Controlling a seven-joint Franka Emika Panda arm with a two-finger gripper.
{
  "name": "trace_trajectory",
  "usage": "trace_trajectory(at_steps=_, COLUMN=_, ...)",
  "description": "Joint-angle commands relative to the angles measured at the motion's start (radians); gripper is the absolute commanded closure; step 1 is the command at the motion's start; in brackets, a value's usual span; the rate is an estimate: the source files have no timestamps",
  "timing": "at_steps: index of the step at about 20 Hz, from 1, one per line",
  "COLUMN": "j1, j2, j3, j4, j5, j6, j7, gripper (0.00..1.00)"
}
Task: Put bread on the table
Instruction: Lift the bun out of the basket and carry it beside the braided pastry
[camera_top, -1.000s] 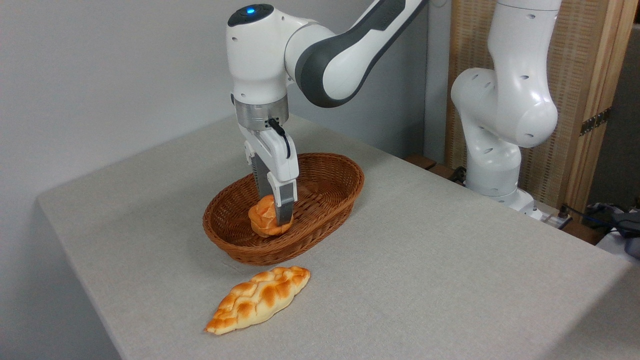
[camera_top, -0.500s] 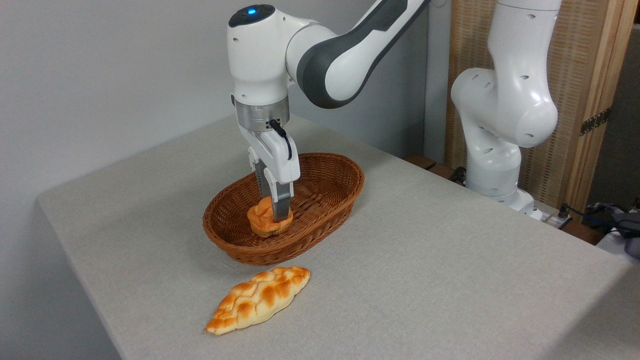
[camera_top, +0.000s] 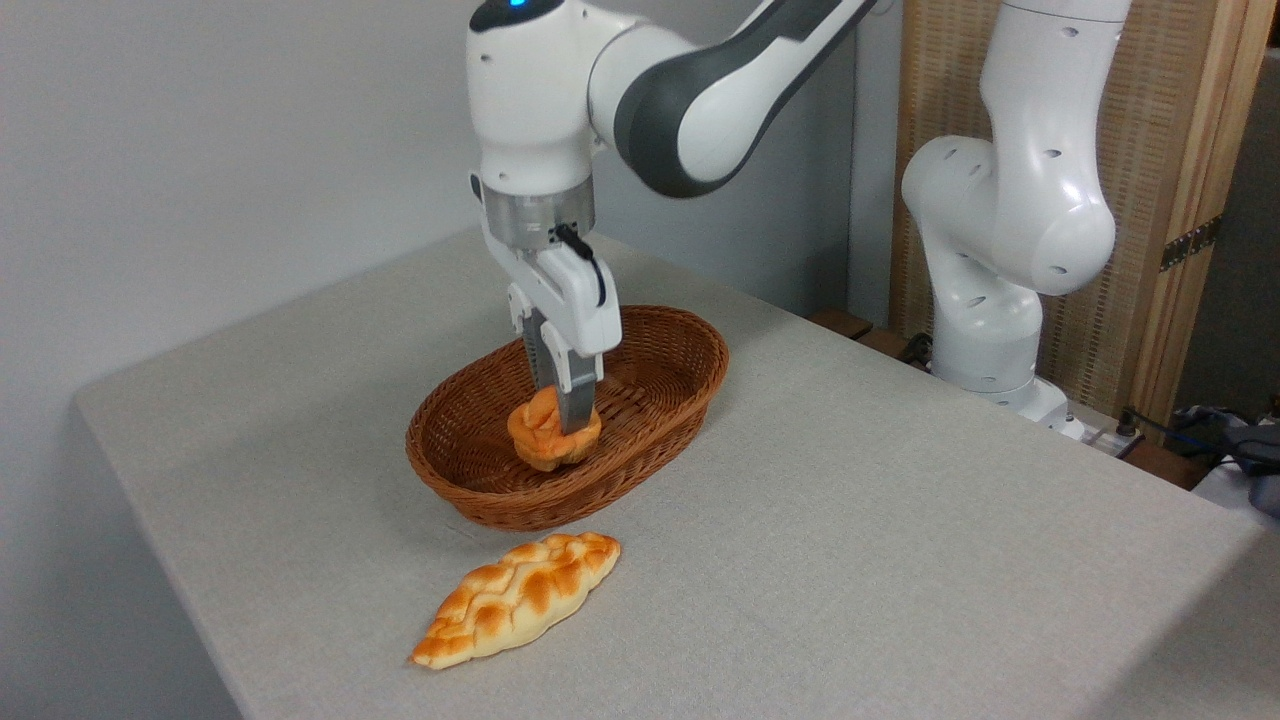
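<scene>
The bread (camera_top: 545, 436), a small round golden-orange bun, hangs tilted inside the brown wicker basket (camera_top: 660, 345), lifted slightly off its floor. My gripper (camera_top: 566, 426) points straight down and is shut on the bread, one finger (camera_top: 577, 405) crossing its front and the other hidden behind it. The table (camera_top: 850, 520), covered in grey-beige cloth, spreads around the basket.
A long braided loaf (camera_top: 518, 597) lies on the cloth just in front of the basket. The arm's white base (camera_top: 985, 330) stands at the table's far right edge. A wooden screen stands behind it, and cables lie at the right.
My gripper has risen and shifted a little to the right with the bread held in it. The bread has come up off the basket floor.
</scene>
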Motion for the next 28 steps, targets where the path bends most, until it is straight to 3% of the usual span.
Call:
trace_trajectory(at_steps=1, j1=-0.009, j2=-0.015, j3=0.040, j4=0.072, j5=0.009, j6=-0.108, j7=0.012, gripper=0.70)
trace_trajectory(at_steps=8, j1=-0.006, j2=-0.010, j3=0.143, j4=0.200, j5=0.018, j6=-0.163, j7=0.018, gripper=0.70)
trace_trajectory(at_steps=11, j1=0.000, j2=0.007, j3=0.204, j4=0.230, j5=0.111, j6=-0.163, j7=0.056, gripper=0.67)
trace_trajectory(at_steps=13, j1=0.016, j2=0.015, j3=0.221, j4=0.233, j5=0.196, j6=-0.163, j7=0.061, gripper=0.62)
trace_trajectory(at_steps=16, j1=0.037, j2=0.048, j3=0.241, j4=0.233, j5=0.366, j6=-0.157, j7=0.088, gripper=0.56)
trace_trajectory(at_steps=17, j1=0.037, j2=0.062, j3=0.253, j4=0.233, j5=0.383, j6=-0.157, j7=0.087, gripper=0.54)
trace_trajectory(at_steps=21, j1=0.034, j2=0.091, j3=0.253, j4=0.231, j5=0.388, j6=-0.163, j7=0.084, gripper=0.36)
trace_trajectory(at_steps=22, j1=0.033, j2=0.091, j3=0.253, j4=0.231, j5=0.388, j6=-0.162, j7=0.084, gripper=0.23)
trace_trajectory(at_steps=23, j1=0.031, j2=0.091, j3=0.250, j4=0.231, j5=0.391, j6=-0.154, j7=0.084, gripper=0.03)
trace_trajectory(at_steps=28, j1=0.025, j2=0.096, j3=0.244, j4=0.230, j5=0.400, j6=-0.154, j7=0.082, gripper=0.00)
